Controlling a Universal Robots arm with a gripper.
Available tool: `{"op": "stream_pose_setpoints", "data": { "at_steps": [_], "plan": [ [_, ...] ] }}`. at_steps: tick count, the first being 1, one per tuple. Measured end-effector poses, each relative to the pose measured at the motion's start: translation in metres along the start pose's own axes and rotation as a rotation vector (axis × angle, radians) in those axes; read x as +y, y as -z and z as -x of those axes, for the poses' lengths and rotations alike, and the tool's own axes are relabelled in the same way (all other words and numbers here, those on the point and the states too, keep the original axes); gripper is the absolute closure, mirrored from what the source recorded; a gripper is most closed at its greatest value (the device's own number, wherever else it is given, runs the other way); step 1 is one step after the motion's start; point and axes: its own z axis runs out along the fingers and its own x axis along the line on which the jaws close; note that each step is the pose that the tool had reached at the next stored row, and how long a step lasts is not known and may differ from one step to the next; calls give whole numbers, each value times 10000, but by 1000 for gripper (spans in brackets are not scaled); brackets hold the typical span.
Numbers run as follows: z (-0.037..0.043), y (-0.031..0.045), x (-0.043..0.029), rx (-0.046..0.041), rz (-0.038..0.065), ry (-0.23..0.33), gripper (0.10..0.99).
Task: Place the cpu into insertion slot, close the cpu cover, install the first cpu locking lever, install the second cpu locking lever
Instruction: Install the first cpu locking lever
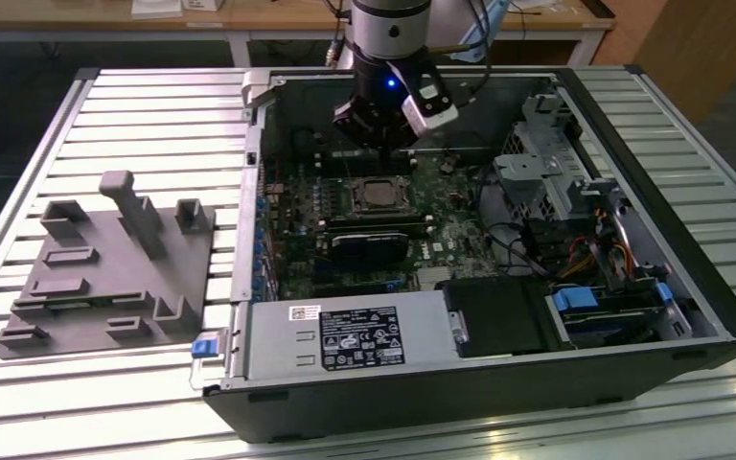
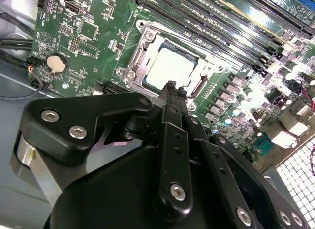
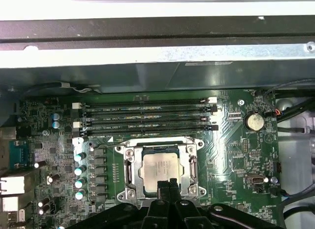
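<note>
Nearest, shows the claw [image 2: 171, 88] pinched narrow, empty, tips at the rim of the cpu cover [image 3: 160, 144]. Finds the cpu [image 3: 158, 168] seated flat in the insertion slot [image 3: 138, 162] beneath. Likely light, stiff, fragile; best held by edges.

Exterior view: elevated, well apart from gripper [image 1: 383, 142], angled down into open computer case [image 1: 471, 395]. Both wrist views: mounted just behind gripper, facing along it, near motherboard [image 2: 88, 32]. All views share: cpu [image 1: 375, 196] [image 2: 170, 69] [image 3: 160, 167] just ahead of gripper.
</note>
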Motion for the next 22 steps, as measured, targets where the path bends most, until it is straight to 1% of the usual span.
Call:
{"op": "stream_pose_setpoints", "data": {
  "at_steps": [5,9,11,22],
  "plan": [
    [-6,0,0,0,0,-5,980],
    [-45,2,-3,0,0,-2,980],
    [-79,5,-5,0,-1,-2,980],
    [-322,13,-21,0,0,-2,980]
  ]
}}
